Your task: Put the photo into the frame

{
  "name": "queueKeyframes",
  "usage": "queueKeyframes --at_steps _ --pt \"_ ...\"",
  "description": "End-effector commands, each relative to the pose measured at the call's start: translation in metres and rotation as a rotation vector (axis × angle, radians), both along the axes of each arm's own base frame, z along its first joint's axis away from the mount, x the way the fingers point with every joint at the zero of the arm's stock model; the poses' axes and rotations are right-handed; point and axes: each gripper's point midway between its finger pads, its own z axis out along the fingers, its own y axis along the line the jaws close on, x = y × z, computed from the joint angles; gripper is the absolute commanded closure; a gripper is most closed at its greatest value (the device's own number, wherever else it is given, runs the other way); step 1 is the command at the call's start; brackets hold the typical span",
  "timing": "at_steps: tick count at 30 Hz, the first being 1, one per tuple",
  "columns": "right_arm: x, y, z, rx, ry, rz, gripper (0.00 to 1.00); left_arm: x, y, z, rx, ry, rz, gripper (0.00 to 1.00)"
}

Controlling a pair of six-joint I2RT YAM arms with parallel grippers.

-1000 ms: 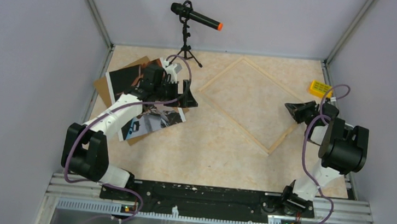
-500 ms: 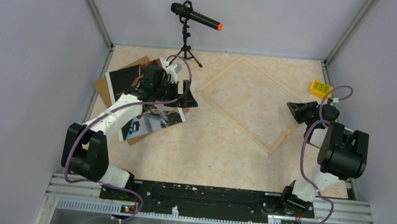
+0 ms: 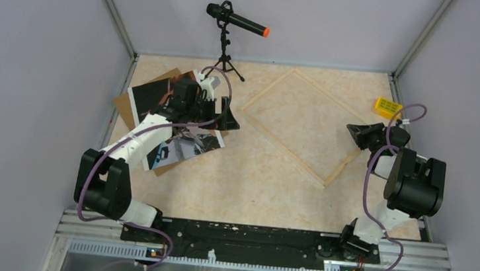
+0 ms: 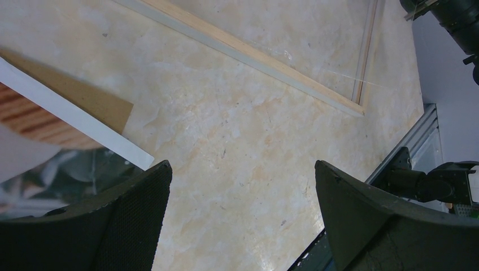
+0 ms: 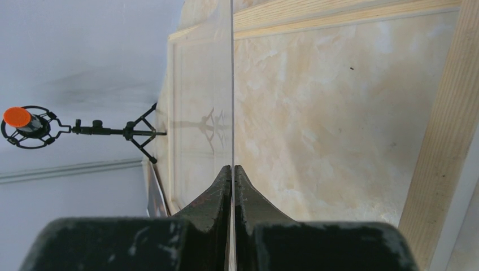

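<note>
My left jaws [image 4: 243, 172] stand wide apart with nothing between them. Their black, mesh-textured pads [image 4: 141, 214] hang over the marbled beige table [image 3: 252, 190].

The photo [image 3: 151, 95] is a glossy rectangle with a white border and a dark brown-and-orange picture. It lies tilted at the left of the top view, on a plain matte brown backing board [image 3: 121, 102], and my left wrist partly covers it.

The frame [image 3: 281, 147] has thin rails of pale raw wood. It lies flat, turned like a diamond, right of centre and apart from the photo.

My right jaws [image 5: 232, 169] sit at the frame's right corner, pinched tight on a thin clear pane [image 5: 231, 84]. The pane is seen edge-on and reflects the microphone [image 3: 238, 21] on its tripod at the top of the view.

A yellow block [image 3: 387, 107] sits at the upper right.
</note>
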Motion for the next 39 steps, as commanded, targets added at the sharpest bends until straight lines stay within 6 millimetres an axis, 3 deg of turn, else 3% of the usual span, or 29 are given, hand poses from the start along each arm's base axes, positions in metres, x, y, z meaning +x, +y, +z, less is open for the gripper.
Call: queueKeyframes --at_steps 1,29,39 --pt "0.000 0.002 0.016 -0.016 -0.056 0.001 1.00 0.001 -0.001 0.015 -0.024 -0.066 -0.014 0.01" --pt "-0.015 0.024 -0.006 0.013 0.020 0.019 1.00 0.000 -0.002 0.016 -0.032 -0.065 -0.019 0.01" --pt "-0.005 0.029 -0.013 0.028 0.038 0.083 1.00 0.000 -0.002 0.017 -0.031 -0.070 -0.019 0.01"
